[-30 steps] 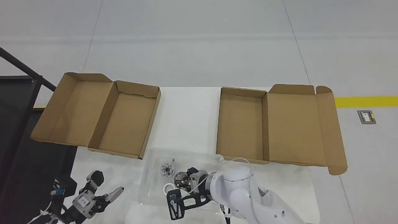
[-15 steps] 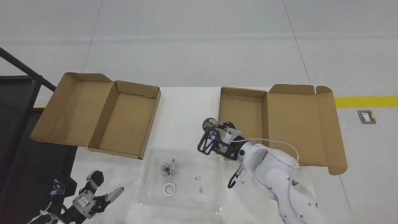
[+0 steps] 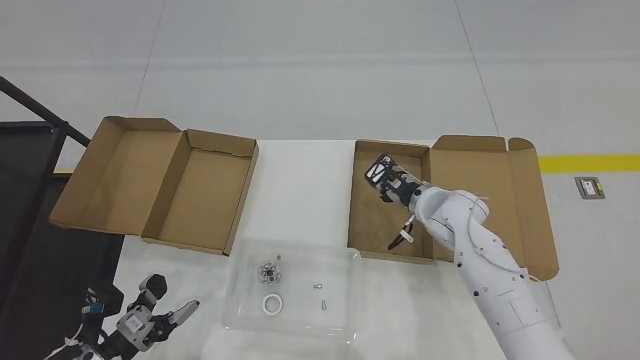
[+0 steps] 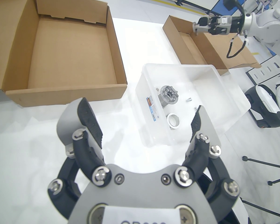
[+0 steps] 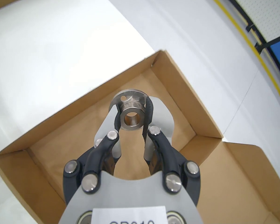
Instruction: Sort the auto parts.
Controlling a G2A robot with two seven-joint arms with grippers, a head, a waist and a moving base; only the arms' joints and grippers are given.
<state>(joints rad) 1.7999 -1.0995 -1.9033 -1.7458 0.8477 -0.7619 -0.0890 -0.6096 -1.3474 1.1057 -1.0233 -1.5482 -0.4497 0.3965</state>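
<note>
My right gripper (image 5: 132,108) is shut on a flanged metal bushing (image 5: 131,118) and hangs above the far end of the right cardboard box (image 5: 189,115). From above, the right gripper (image 3: 381,172) is over the right box (image 3: 385,225). A clear plastic bin (image 3: 335,260) at the table's front holds a toothed metal hub (image 3: 267,272), a white ring (image 3: 272,305) and two small screws (image 3: 317,286). My left gripper (image 4: 141,106) stands open and holds nothing, well above the table at the front left, short of the bin (image 4: 200,78) with the hub (image 4: 169,94) and ring (image 4: 173,120).
An open cardboard box (image 3: 205,200) with its lid folded out lies at the back left. The right box's lid (image 3: 480,205) lies flat to the right. Bare white table separates the two boxes.
The right gripper has lifted the bushing out of the clear bin and carried it back and to the right, over the right box. The left arm has not moved.
</note>
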